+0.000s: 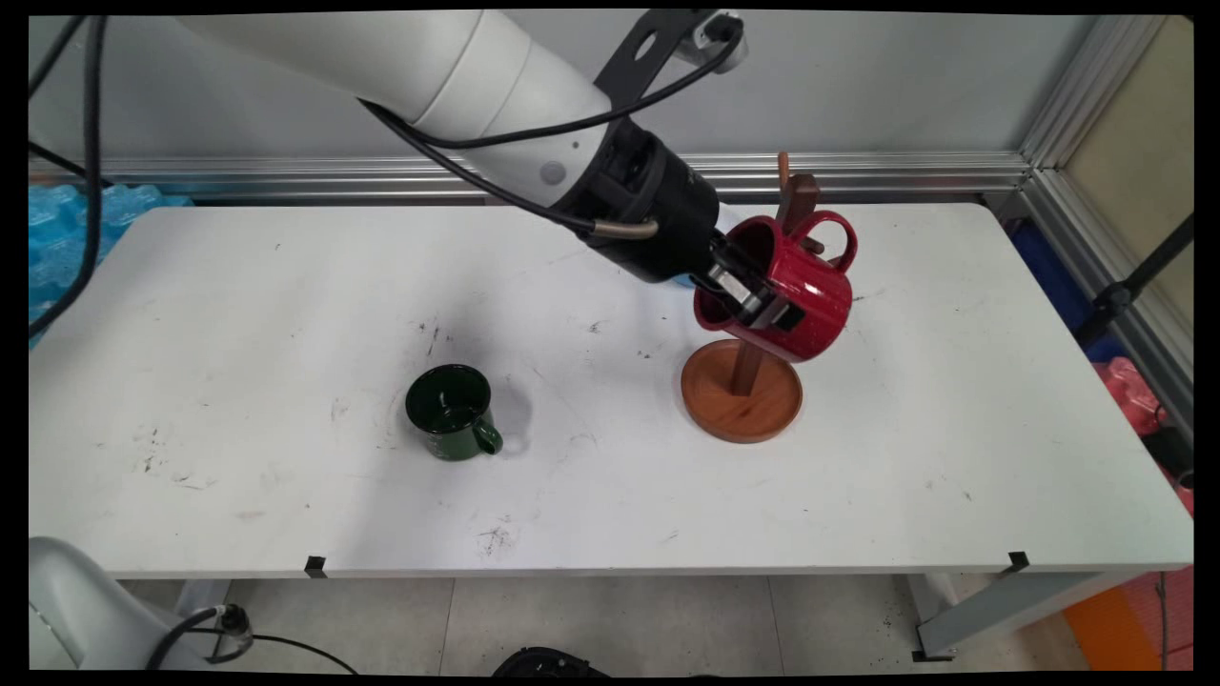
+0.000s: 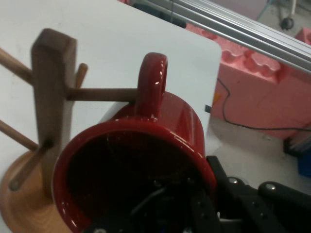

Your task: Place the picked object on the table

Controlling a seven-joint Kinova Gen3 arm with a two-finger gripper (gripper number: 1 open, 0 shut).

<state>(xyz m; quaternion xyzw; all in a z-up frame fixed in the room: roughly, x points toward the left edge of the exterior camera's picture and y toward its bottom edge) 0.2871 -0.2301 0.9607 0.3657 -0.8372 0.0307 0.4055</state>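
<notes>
One hand grips red mug at wooden rack.

Location: robotics laboratory test cell. Indicators: a scuffed white table on a metal frame, aluminium profile rails along a plain grey wall, loose black cables at the left, blue foam padding behind the table, and a tiled floor.

a dark green mug stands upright on the white table.
</notes>
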